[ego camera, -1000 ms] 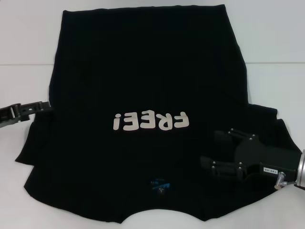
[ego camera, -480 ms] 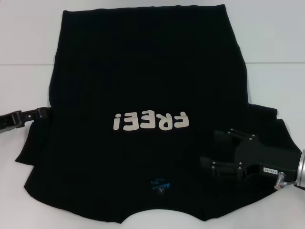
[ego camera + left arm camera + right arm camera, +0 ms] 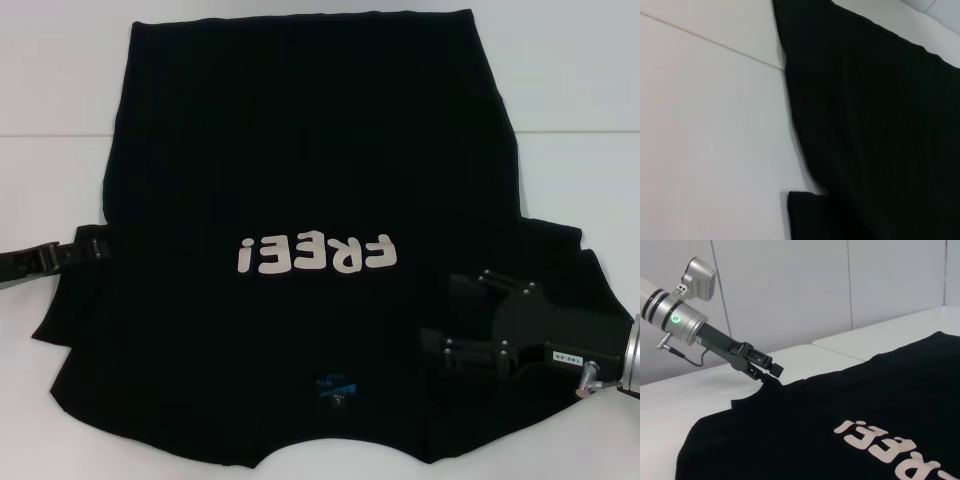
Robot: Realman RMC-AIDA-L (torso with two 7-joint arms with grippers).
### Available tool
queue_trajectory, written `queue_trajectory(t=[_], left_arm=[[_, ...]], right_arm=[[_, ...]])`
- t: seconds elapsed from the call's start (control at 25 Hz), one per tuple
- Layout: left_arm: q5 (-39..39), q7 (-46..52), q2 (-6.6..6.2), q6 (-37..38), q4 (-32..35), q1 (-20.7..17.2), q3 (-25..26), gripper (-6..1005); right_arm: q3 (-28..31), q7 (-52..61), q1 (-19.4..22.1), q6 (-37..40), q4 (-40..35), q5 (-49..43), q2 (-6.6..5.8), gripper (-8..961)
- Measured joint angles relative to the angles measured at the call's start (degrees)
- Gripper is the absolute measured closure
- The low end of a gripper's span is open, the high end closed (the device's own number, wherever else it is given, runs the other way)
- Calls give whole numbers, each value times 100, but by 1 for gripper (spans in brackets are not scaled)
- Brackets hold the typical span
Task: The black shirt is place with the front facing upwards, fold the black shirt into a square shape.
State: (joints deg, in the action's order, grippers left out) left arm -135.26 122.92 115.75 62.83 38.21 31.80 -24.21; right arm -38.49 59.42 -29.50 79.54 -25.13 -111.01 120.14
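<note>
Head view, shirt: the black shirt lies flat on the white table, front up, lettering showing, collar near you and hem far.
Head view, left gripper: your left gripper sits at the shirt's left edge, right where the left sleeve meets the body. You cannot tell from here whether its fingers are spread or pinching cloth.
Head view, right gripper: your right gripper rests over the near right of the shirt, by the right sleeve, fingers spread apart with nothing between them.
Left wrist view: you see only the shirt's edge against the table, plus a small flap of cloth; no fingers show.
Right wrist view: the left gripper reaches down to the shirt's edge, tips touching or just above the cloth; the grip itself is too small to judge.
Step in hand: likely the first fold, taking hold of the left side. No fold is made yet.
Next move: you need a sure pinch on the left edge, then a lift and carry toward the middle, keeping the cloth from bunching.
</note>
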Motion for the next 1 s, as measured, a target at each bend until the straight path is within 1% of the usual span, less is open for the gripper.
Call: queue_trajectory(t=[0.8, 0.92, 1.0], left_arm=[[0, 6, 30, -52, -59, -30, -12, 82], [-24, 3, 52, -131, -54, -41, -156, 83], [-60, 30, 68, -194, -49, -43, -262, 214]], right_arm=[[0, 0, -3, 0, 0, 0, 0, 30], [0, 0, -3, 4, 0, -5, 0, 30], [0, 0, -3, 8, 0, -7, 0, 30]])
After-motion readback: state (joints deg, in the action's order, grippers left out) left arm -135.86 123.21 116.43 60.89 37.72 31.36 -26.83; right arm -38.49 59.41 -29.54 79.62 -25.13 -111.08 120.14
